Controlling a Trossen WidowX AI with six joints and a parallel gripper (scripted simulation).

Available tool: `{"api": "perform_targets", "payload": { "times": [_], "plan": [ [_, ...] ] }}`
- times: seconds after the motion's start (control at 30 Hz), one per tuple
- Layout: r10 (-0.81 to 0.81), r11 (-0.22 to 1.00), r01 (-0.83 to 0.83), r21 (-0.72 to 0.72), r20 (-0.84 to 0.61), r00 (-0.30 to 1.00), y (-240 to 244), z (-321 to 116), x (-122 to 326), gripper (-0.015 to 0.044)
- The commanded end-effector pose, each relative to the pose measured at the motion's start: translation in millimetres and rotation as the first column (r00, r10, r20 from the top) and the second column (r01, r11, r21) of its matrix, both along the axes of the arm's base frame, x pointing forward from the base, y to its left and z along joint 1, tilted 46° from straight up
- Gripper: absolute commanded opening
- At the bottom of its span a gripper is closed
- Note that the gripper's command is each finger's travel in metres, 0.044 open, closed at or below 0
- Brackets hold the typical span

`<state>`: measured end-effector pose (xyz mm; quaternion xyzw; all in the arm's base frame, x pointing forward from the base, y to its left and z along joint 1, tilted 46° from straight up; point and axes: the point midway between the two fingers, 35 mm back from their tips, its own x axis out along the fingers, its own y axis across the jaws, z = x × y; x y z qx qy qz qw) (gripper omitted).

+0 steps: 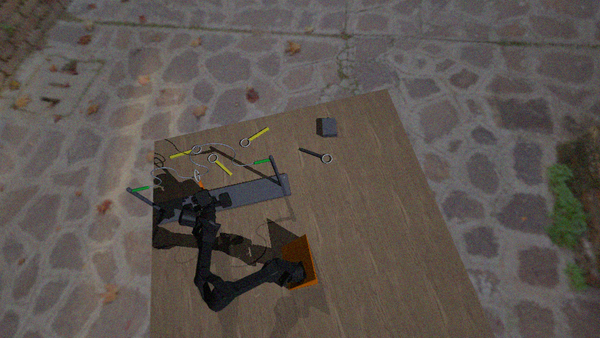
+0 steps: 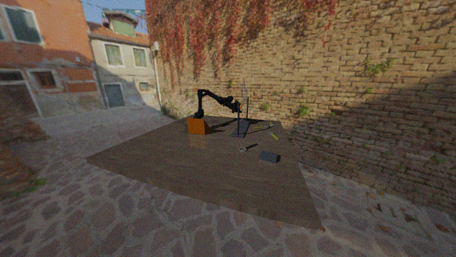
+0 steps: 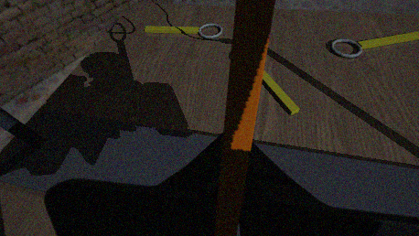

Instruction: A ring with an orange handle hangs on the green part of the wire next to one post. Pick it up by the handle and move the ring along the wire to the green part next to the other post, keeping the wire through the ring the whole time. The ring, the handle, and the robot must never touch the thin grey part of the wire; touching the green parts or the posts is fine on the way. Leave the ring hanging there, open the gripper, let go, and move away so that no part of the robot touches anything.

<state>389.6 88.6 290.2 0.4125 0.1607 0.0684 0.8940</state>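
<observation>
My gripper point(image 1: 201, 190) point(image 2: 239, 107) point(image 3: 232, 141) is shut on the orange handle point(image 1: 200, 183) point(image 2: 242, 104) point(image 3: 247, 123), which rises between its fingers. The ring point(image 1: 195, 175) appears nearly edge-on in the top view, around the thin grey wire's left half, away from both green parts. Whether it touches the wire is too small to tell. The wire point(image 1: 234, 156) winds between the left green part point(image 1: 140, 189) by the left post point(image 1: 142, 198) and the right green part point(image 1: 262, 161) by the right post point(image 1: 275, 168). The ring is outside the wrist view.
The grey base point(image 1: 255, 190) point(image 3: 183, 157) lies below. Beyond it are yellow-handled rings point(image 1: 223, 167) point(image 1: 257, 134) point(image 1: 181, 153). A black-handled ring point(image 1: 310, 153) point(image 2: 251, 147) and a grey block point(image 1: 326, 127) point(image 2: 268, 156) are further right. An orange wedge point(image 1: 310, 262) point(image 2: 197, 126) stands by the arm's base.
</observation>
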Motion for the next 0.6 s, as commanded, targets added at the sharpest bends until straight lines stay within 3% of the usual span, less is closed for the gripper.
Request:
{"api": "perform_targets", "payload": {
  "times": [0.0,0.57],
  "plan": [
    [0.004,1.0,-0.004,-0.018,-0.003,1.0,-3.7,-6.0,-2.2,-0.015],
    [-0.002,0.986,-0.004,-0.166,-0.034,0.999,-27.4,-29.7,-6.5,-0.015]
  ]
}}
